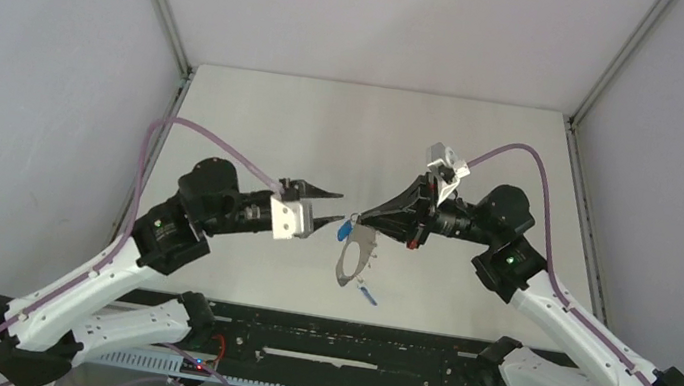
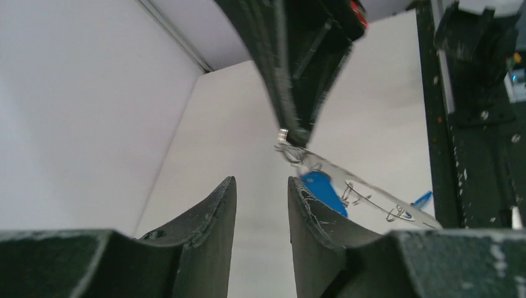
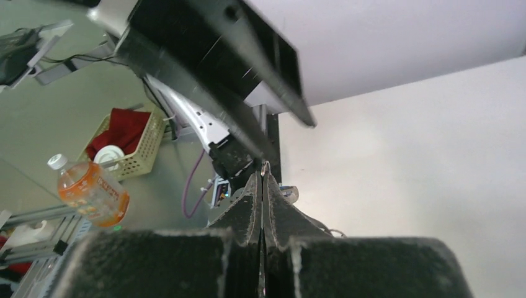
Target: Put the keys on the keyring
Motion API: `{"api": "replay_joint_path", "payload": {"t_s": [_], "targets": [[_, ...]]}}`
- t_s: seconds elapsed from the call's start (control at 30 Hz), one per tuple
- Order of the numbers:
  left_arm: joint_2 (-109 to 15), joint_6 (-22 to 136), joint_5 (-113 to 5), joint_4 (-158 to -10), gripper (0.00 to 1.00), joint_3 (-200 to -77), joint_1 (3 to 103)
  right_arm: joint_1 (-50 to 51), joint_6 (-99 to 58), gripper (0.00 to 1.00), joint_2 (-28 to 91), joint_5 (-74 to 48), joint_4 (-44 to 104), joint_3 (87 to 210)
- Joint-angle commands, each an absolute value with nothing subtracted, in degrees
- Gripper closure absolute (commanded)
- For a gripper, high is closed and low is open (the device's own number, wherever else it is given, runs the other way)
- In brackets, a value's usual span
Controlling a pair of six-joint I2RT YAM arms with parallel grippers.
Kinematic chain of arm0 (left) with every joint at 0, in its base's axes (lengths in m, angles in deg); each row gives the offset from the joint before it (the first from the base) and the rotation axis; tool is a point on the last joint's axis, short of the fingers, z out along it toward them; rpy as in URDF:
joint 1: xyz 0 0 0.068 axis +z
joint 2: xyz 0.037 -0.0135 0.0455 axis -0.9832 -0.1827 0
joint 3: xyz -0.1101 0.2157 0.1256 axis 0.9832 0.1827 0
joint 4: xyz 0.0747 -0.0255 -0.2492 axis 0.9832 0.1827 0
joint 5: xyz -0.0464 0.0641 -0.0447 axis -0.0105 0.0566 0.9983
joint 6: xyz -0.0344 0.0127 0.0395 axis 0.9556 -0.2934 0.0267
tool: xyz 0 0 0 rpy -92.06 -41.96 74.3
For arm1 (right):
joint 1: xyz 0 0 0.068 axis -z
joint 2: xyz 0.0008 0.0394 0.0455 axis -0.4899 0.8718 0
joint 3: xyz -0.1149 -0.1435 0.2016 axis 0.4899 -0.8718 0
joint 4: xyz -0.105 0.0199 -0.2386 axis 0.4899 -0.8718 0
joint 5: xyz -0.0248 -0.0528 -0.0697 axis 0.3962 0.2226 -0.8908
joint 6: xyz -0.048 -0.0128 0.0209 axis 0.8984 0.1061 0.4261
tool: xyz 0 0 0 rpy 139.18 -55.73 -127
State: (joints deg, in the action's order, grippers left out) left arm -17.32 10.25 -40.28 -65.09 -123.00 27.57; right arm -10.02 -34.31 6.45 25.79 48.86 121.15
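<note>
keyring (image 1: 354,255): thin shiny metal | key tag (image 2: 324,191): glossy blue plastic | left claw (image 2: 260,183): matt black, scuffed | table (image 1: 327,130): matt white

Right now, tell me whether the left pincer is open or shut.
Open: the left pincer shows a clear gap between its fingers, with nothing held.

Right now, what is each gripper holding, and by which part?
The right gripper pinches the large thin grey metal keyring by its top rim; the left gripper holds nothing.
</note>
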Motion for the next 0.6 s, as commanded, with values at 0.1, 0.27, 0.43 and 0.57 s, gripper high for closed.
{"api": "replay_joint_path", "payload": {"t_s": [0.1, 0.27, 0.43, 0.57], "targets": [[-18.53, 25.22, -22.69, -65.70, 0.59, -128.61, 33.26, -9.87, -39.17, 1.00, 6.78, 33.47, 62.82, 121.39], [-18.93, 23.48, -21.56, -62.85, 0.62, -128.60, 33.36, -9.91, -40.91, 1.00, 7.72, 35.24, 65.65, 121.39], [-19.39, 24.65, -19.22, -63.20, 0.63, -128.81, 33.38, -10.21, -40.75, 1.00, 7.85, 35.41, 66.11, 121.39], [-19.53, 26.11, -18.28, -64.98, 0.63, -128.69, 33.33, -10.84, -39.30, 1.00, 8.29, 35.40, 64.02, 122.19]]}}
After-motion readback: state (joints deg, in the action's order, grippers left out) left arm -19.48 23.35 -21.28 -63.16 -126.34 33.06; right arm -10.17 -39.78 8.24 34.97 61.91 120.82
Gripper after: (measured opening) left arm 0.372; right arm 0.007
